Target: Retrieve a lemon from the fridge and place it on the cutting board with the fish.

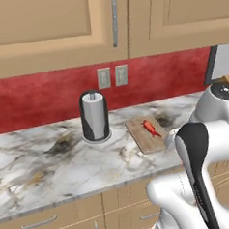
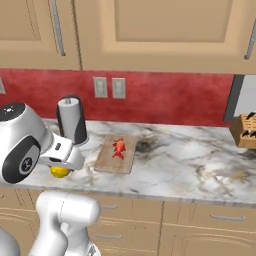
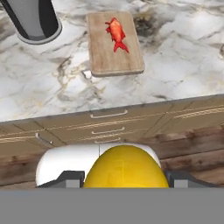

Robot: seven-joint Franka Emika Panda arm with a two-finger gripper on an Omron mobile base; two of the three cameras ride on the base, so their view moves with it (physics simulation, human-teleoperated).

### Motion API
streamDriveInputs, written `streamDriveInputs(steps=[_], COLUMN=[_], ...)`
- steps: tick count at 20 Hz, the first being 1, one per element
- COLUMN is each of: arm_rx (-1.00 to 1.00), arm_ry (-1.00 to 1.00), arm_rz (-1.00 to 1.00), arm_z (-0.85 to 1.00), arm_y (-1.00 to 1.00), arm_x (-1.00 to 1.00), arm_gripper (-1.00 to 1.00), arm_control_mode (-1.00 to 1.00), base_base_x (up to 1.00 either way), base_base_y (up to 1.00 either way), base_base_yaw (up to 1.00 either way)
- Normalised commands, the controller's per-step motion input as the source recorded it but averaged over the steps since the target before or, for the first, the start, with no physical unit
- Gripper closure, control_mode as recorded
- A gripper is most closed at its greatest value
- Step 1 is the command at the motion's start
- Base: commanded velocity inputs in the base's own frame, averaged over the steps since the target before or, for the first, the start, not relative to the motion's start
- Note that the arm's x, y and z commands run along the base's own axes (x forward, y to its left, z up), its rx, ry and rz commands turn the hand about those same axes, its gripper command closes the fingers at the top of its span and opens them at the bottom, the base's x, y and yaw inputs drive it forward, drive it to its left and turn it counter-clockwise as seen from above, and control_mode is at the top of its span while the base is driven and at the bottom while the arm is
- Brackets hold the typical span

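We see the gripper pinching the lemon between its two dark fingers, the yellow fruit bulging at six o'clock in the hand view with its lower part cut off by the frame edge. In the right base view the lemon peeks out under the white wrist, in front of the counter edge and not over the board. At twelve o'clock from the fruit in the hand view lies the cutting board on the marble counter, with the fish resting on its far half. At about eleven o'clock stands the paper-towel holder, its top cropped, apart from the board. Below the counter run tan drawers and a wooden floor. In the left base view the arm covers the board's near right corner and the gripper itself. Behind the counter we see a red backsplash with two outlets, tan upper cabinets, and a knife block at three o'clock, partly cut off.
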Motion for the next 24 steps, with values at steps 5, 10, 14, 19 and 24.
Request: streamDriveInputs(steps=[5,10,14,19,24], arm_rx=[0.00,0.00,0.00,0.02,0.06], arm_ry=[0.00,0.00,0.00,0.00,0.00], arm_rz=[0.00,0.00,0.00,0.00,0.00], arm_z=[0.00,0.00,0.00,-0.15,-0.46], arm_y=[0.00,0.00,0.00,-0.01,0.00], arm_x=[0.00,0.00,0.00,0.12,0.65], arm_gripper=[1.00,1.00,1.00,1.00,1.00], arm_control_mode=[1.00,1.00,1.00,-1.00,-1.00], base_base_x=[0.35,0.00,0.00,0.05,0.00], base_base_y=[0.30,0.01,0.00,0.00,0.00], base_base_yaw=[-0.18,-0.02,0.00,0.00,0.00])
